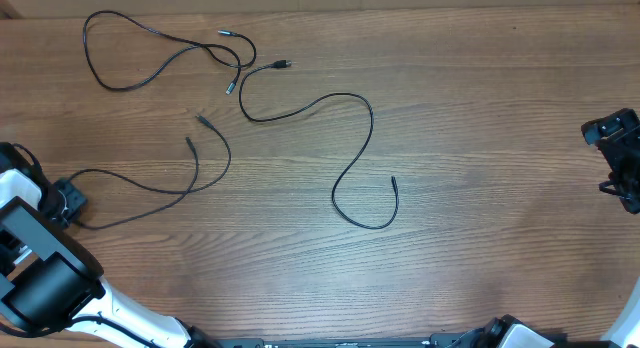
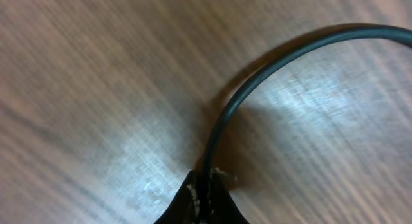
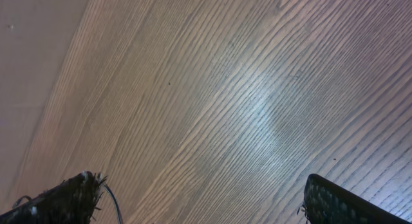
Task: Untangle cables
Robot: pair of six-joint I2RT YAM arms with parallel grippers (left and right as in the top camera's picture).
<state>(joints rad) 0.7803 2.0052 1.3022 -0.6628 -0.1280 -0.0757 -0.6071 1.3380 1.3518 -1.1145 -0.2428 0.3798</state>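
Three thin black cables are being shown on the wooden surface [image 1: 480,108].

At 9 o'clock, the left end effector [image 1: 66,200] is being seen clamped on the lower-left cable [image 1: 229,153]. In the left wrist view this cord [image 2: 222,118] is being pinched by the closed end effector [image 2: 207,185] and is arcing toward 2 o'clock. Its two strands are being laid along the 9-to-3 line, with both plug tips turned toward 11 and 12 o'clock.

At 10 o'clock, the upper-left cable [image 1: 86,50] is being shown as a wide loop, long axis 9 to 3.

Just beside it, the middle cable [image 1: 371,113] is being shown as an S-curve running from 11 toward 5 o'clock, its lower tip pointing to 12.

At 3 o'clock, the right end effector [image 1: 612,160] is being held well apart from them, its fingers [image 3: 335,201] spread over bare wood.
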